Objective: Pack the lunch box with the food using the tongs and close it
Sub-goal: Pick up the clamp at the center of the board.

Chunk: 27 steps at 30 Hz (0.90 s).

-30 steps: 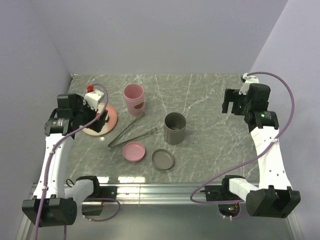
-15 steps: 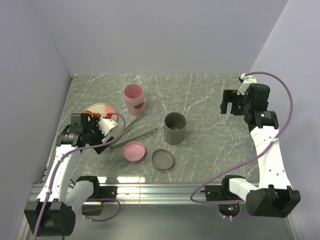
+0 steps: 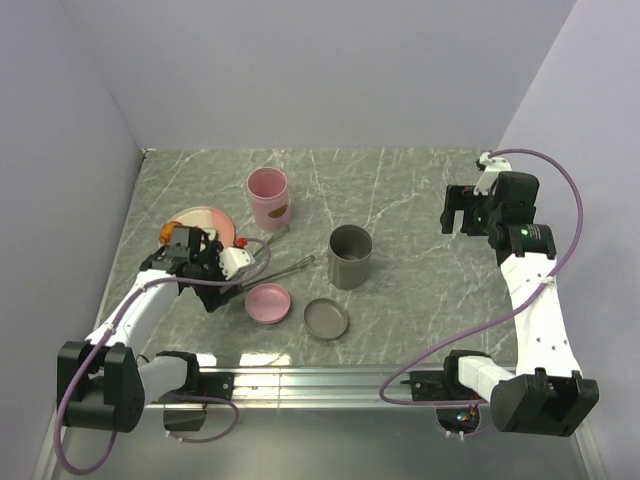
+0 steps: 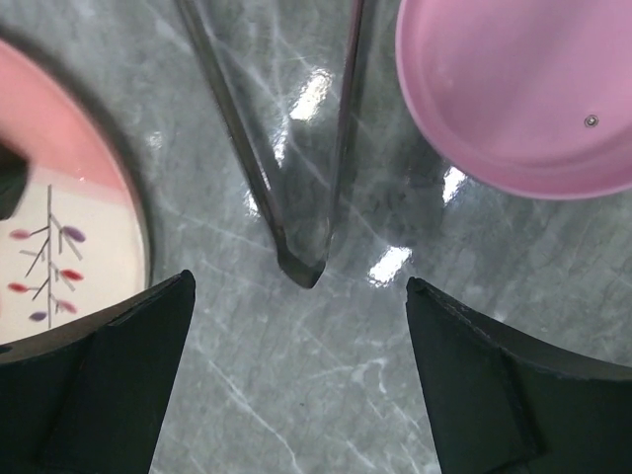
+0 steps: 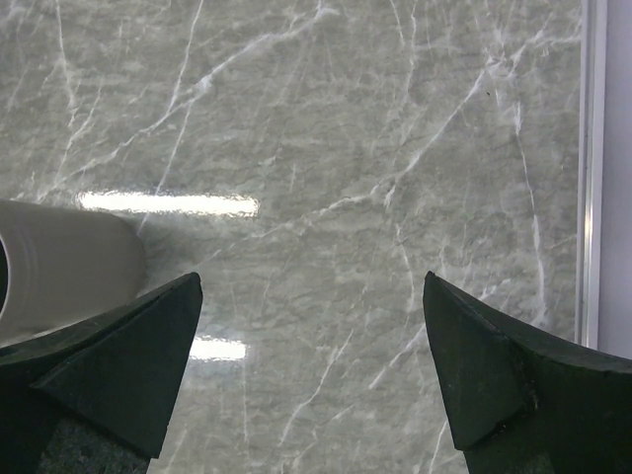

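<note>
Left gripper: I see it spread, tongs joined end in its gap, untouched.
Right gripper: spread, empty.

tongs between plate and lid | cup right of tongs

No legible text, brand, number or sign in any view. Two near-misses:
- The pink cup, beyond the left gripper in the top view, has a brown patch on its side. It's too small to read, and I can't tell if it's a label.
- The plate, just left of that gripper in the wrist view, has a printed twig with red and purple leaves. That's artwork, no lettering.
</note>
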Available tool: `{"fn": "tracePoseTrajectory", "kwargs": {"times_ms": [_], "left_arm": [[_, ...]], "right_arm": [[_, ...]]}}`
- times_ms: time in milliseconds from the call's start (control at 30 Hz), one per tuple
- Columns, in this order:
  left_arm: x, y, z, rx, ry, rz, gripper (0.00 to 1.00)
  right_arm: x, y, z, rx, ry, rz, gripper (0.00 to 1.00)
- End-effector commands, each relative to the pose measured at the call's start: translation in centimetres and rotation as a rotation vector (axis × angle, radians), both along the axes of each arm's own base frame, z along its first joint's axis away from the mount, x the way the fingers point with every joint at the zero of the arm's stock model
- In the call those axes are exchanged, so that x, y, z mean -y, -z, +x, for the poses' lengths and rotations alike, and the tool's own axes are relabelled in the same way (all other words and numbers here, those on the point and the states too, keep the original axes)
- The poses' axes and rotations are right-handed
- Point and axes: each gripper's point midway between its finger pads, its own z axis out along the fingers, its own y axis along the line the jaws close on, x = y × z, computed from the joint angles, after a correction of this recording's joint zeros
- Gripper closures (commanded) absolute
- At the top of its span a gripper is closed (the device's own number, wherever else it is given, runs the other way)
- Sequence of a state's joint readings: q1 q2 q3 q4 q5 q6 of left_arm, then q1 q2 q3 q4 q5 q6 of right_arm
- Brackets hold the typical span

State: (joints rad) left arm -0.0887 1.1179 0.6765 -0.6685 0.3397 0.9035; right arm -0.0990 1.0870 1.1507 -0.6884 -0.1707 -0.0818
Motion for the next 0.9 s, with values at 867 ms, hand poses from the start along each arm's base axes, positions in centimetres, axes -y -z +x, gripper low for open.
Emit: {"fn": "tracePoseTrajectory", "kwargs": {"times_ms": [867], "left_arm": [[4.4,4.4,4.8,-0.025,-0.037,0.012,0.15]], "right_arm": [[0.2,-1.2,-0.1,0.023,-0.012,-0.001,0.00]]}}
